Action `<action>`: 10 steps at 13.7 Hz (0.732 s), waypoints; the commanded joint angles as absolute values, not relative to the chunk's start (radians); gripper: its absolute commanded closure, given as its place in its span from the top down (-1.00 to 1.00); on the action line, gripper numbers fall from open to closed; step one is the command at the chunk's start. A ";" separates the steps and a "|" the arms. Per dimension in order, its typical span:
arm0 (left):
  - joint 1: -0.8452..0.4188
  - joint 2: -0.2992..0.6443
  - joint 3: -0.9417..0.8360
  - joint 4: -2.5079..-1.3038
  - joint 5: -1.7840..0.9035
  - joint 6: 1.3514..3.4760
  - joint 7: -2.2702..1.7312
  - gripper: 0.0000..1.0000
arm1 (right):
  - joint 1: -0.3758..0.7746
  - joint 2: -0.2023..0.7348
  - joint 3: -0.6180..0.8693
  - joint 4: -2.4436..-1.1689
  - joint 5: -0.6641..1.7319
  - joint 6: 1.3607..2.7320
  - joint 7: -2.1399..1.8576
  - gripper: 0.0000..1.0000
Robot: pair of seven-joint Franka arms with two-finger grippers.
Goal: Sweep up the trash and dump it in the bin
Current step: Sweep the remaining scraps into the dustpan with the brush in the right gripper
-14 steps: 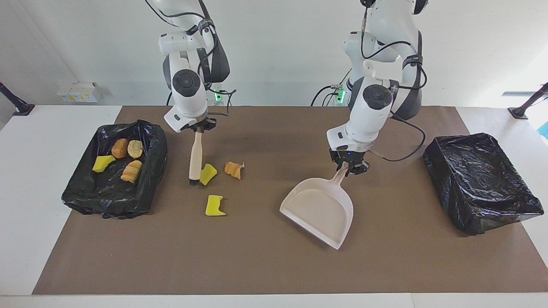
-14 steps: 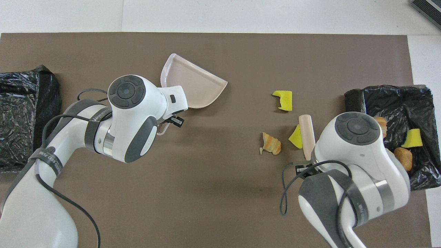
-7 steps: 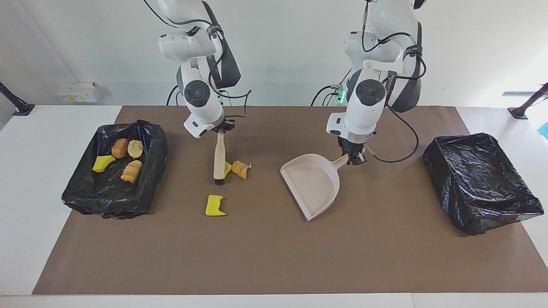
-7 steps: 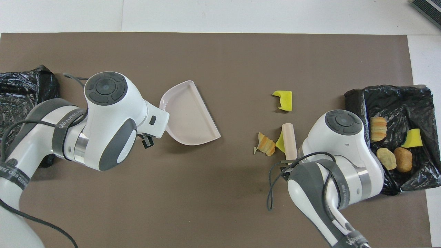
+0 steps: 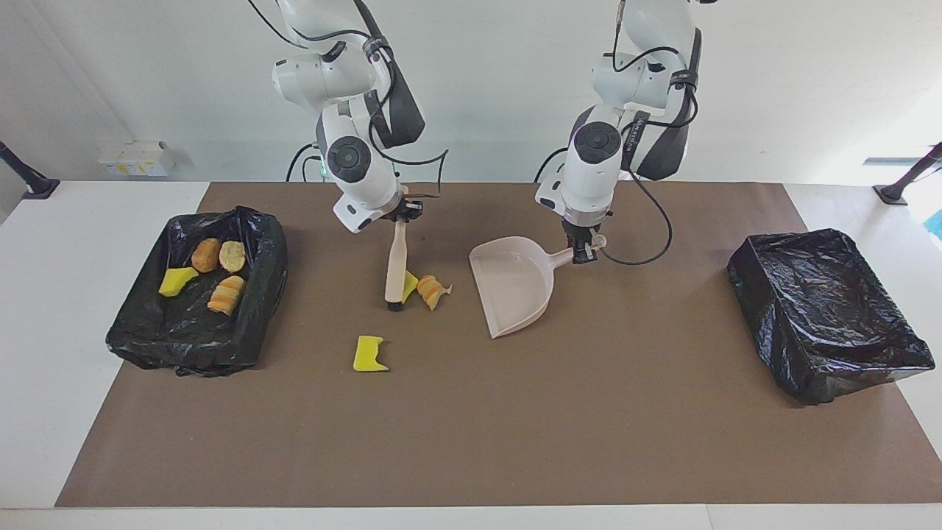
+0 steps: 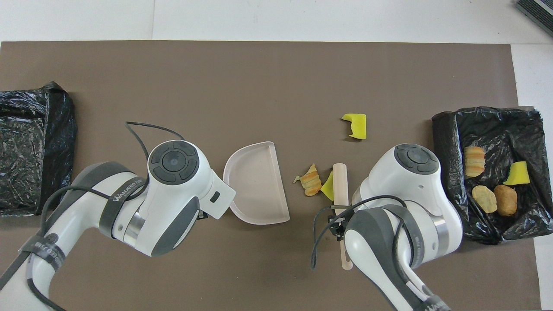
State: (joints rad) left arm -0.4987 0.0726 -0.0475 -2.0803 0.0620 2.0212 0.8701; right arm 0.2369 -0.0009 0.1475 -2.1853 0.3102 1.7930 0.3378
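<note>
While tilted, left hand [image 5: 583, 250] clamped on dustpan [image 5: 511, 291], right hand [image 5: 399, 216] on brush [image 5: 396, 271].

Beige dustpan [image 5: 513, 285] rests on the mat; beside it lie an orange lump [image 5: 432, 290] and yellow sponge chunk [image 5: 409, 284]; another chunk [image 5: 369, 354] lies apart

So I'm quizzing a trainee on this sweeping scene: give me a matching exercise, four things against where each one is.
Things:
1. dustpan
2. brush
3. lone yellow sponge chunk
4. four trash pieces

Places:
A. in the bin at the right arm's end
B. held by the left gripper
C. alone on the mat, farther from the robots than the brush
D. held by the right gripper

Pairs: 1-B, 2-D, 3-C, 4-A
</note>
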 commanded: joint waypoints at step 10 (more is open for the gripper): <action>-0.532 0.064 -0.035 -2.192 0.091 2.262 0.896 -1.00 | 0.336 -0.007 0.143 -2.065 0.720 1.864 0.352 -1.00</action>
